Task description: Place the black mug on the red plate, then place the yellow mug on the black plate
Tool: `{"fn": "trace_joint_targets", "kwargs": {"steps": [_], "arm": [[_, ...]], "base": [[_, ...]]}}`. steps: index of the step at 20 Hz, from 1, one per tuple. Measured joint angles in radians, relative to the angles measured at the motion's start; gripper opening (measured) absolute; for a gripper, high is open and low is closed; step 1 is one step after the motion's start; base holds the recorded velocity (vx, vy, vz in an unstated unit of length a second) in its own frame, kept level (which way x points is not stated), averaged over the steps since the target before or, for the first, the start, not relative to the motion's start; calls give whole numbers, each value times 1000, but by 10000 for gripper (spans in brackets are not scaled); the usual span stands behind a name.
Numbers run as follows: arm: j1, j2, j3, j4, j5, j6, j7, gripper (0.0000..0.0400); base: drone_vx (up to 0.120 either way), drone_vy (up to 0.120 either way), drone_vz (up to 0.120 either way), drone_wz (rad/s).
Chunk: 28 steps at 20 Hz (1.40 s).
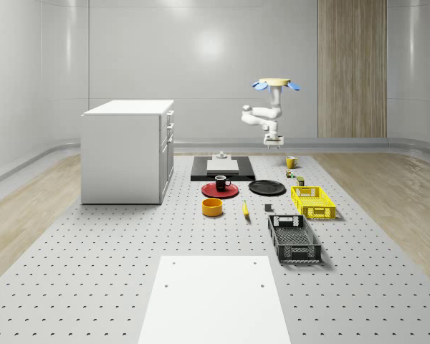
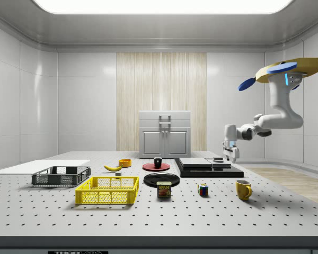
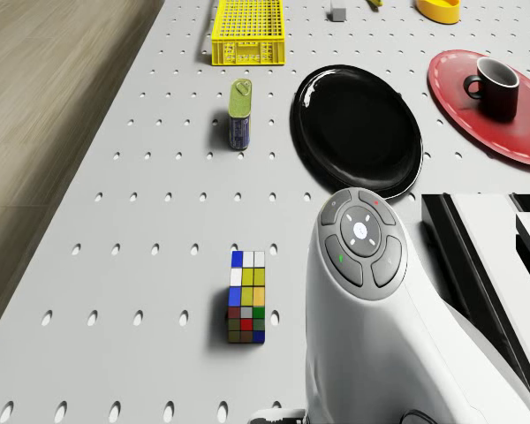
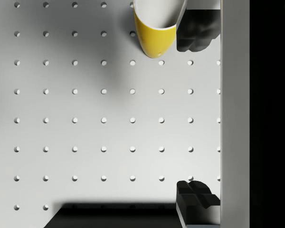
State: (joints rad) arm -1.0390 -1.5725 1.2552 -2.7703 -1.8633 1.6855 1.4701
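The black mug (image 1: 222,183) (image 2: 157,162) (image 3: 495,88) stands upright on the red plate (image 1: 213,191) (image 2: 148,167) (image 3: 455,97). Beside it lies the black plate (image 1: 266,188) (image 2: 161,179) (image 3: 358,128), bare. The yellow mug (image 1: 291,162) (image 2: 243,189) (image 4: 154,28) stands on the table at the whole-scene view's far right. The drone (image 1: 276,82) (image 2: 289,71) hovers high over that far end. My gripper (image 1: 272,143) (image 2: 230,153) (image 4: 197,114) hangs open above the table beside the black slab's edge, holding nothing. In the wrist view the yellow mug sits next to one fingertip (image 4: 197,31), outside the gap.
A black slab (image 1: 222,172) (image 2: 209,170) with white blocks lies behind the plates. A can (image 2: 164,189) (image 3: 239,112) and a colour cube (image 2: 203,190) (image 3: 247,307) stand near the black plate. Yellow basket (image 1: 313,202), black basket (image 1: 294,239), yellow bowl (image 1: 213,207), banana (image 1: 245,209), white cabinet (image 1: 129,150).
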Motion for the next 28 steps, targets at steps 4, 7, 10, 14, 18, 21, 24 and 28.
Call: {"fn": "trace_joint_targets", "kwargs": {"steps": [4, 7, 10, 14, 18, 21, 24, 28], "arm": [[0, 0, 0, 0, 0, 0, 0, 400], [0, 0, 0, 0, 0, 0, 0, 400], [0, 0, 0, 0, 0, 0, 0, 400], [0, -1, 0, 0, 0, 1, 0, 400], [0, -1, 0, 0, 0, 1, 0, 400], [0, -1, 0, 0, 0, 1, 0, 400], [-3, -1, -10, 3, -9, 5, 1, 400], [-13, 2, -51, 18, -47, 22, 2, 400]], "base": [[0, 120, -20, 0], [0, 120, -120, 0], [0, 120, -120, 0], [0, 120, -80, 0], [0, 120, 0, 0], [0, 107, 0, 0], [0, 0, 0, 0], [0, 0, 0, 0]]}}
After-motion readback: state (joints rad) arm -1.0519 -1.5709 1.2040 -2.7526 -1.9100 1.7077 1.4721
